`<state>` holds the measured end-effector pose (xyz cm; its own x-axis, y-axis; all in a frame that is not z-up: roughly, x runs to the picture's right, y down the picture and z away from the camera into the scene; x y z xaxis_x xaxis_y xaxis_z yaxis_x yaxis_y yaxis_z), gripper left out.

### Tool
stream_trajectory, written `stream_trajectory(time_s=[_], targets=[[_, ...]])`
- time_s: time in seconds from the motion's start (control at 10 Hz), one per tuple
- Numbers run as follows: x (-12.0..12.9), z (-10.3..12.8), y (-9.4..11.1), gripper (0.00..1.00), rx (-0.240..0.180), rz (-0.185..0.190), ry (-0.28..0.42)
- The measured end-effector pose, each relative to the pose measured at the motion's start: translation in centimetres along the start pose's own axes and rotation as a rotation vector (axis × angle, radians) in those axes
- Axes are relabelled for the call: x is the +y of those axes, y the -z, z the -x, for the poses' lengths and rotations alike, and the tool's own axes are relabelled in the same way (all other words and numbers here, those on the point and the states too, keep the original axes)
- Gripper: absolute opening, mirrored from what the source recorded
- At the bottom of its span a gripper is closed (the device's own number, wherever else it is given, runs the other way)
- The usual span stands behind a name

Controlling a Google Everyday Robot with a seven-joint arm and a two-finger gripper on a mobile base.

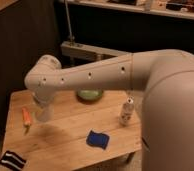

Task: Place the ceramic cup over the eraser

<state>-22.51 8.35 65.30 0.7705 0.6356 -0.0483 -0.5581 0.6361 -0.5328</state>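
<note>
1. Gripper [43, 105]: hangs below the wrist at the far-left end of the arm [95, 75], above the left part of the wooden table [65, 152]. Whether it is spread or clamped cannot be told; it merges with the pale shape under it.
2. Ceramic cup [44, 115]: a whitish tapered form directly beneath the gripper, apparently carried by it and clear of the tabletop, judging by the soft shadow below. Its rim and which end points down are not readable.
3. Eraser [12, 160]: a flat block with black and white stripes at the near-left corner of the table, cut off in part by the lower picture edge.
4. Governing relation: the eraser lies nearer and to the left of the gripper, well apart from it. Its long axis runs slantwise, roughly left-far to right-near. The coming move is judged to be a travel toward that near-left corner, then a descent.
5. Orange carrot-like stick [26, 117]: just left of the gripper, between it and the left table edge, lying near-to-far.
6. Green bowl [89, 94]: far centre, upper part hidden behind the arm.
7. Blue pad [97, 139]: near centre.
8. Small white container [126, 112]: right side, upright; markings illegible.
</note>
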Motion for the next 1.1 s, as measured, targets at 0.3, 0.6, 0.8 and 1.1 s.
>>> stream_trajectory(time_s=[0.3,0.6,0.8,1.1], targets=[[3.4,-1.1,0.5,0.0,-0.067,0.015,0.111],[6.7,0.9,1.8,0.0,-0.145,0.049,0.238],[7.9,2.0,3.3,0.0,-0.167,0.06,0.298],[10.4,2.1,4.7,0.0,-0.133,0.119,0.402]])
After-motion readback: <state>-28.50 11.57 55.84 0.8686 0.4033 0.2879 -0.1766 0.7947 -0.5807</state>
